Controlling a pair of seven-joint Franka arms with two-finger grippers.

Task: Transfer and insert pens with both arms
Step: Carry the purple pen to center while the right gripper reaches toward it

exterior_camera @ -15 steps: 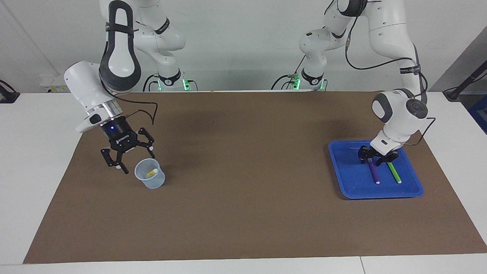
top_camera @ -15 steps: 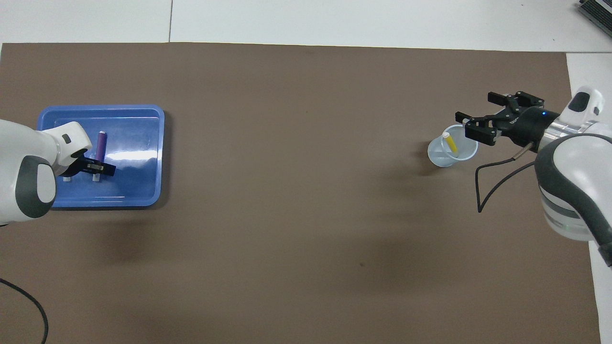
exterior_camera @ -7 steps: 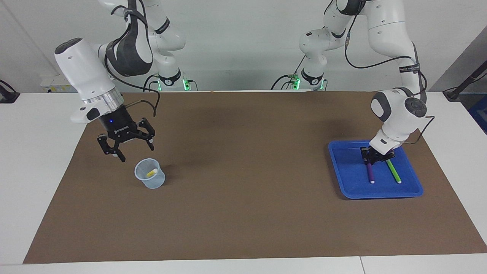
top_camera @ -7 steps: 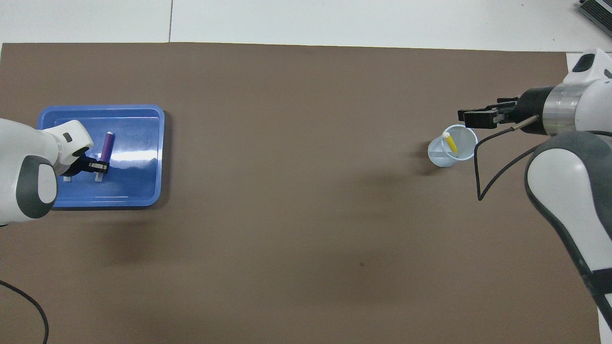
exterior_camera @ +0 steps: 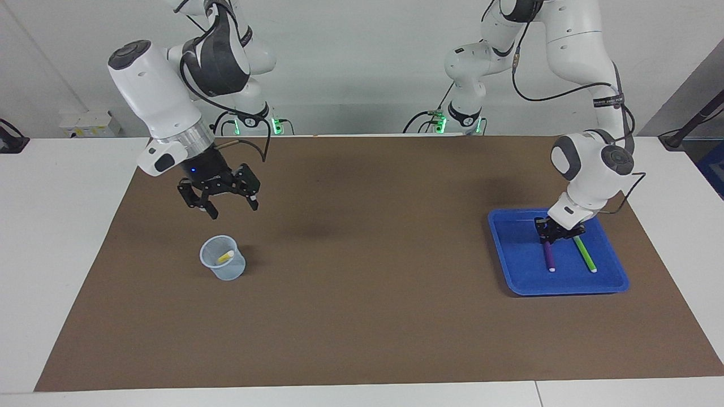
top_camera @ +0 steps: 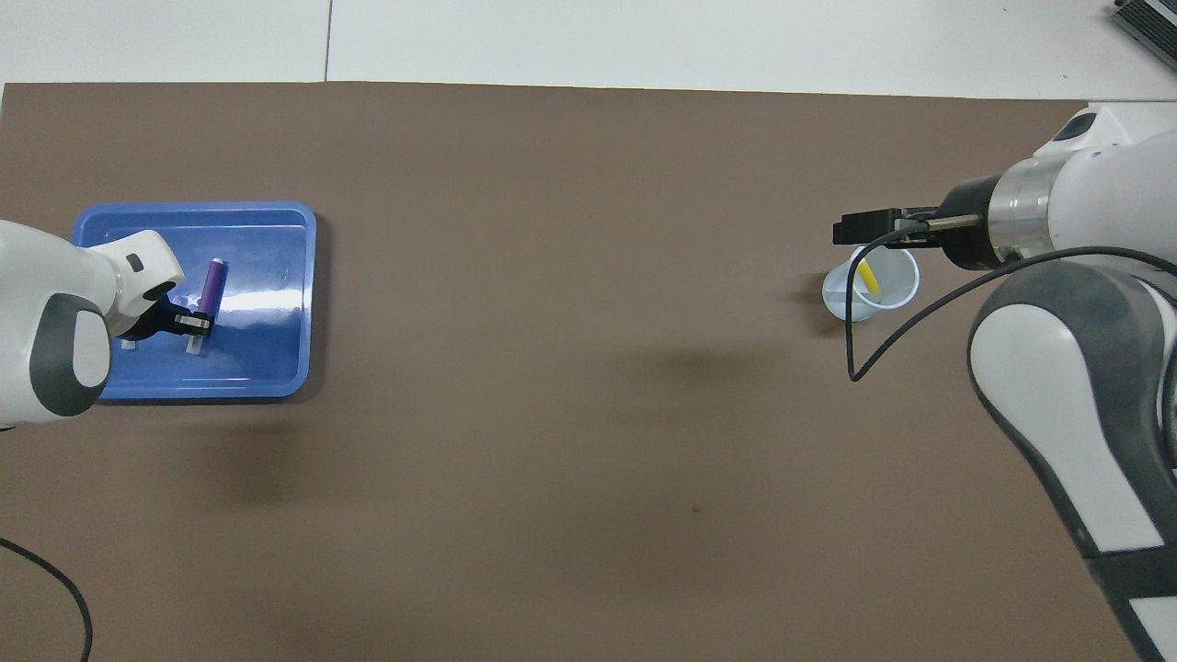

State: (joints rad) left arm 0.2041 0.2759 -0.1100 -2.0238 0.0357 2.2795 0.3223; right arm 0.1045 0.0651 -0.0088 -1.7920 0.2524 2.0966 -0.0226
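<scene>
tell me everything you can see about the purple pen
The purple pen is a short, slim marker with a purple barrel, likely plastic, and a white cap at the end farther from the robots. It lies flat in the blue tray, beside the green pen and apart from it, at the left arm's end of the table. The left gripper is shut on the end nearer the robots. In the overhead view that end shows white just past the gripper.

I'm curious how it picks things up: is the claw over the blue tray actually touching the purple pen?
Touching. In the facing view the left gripper is down in the blue tray, its fingertips closed on the upper end of the purple pen.
</scene>
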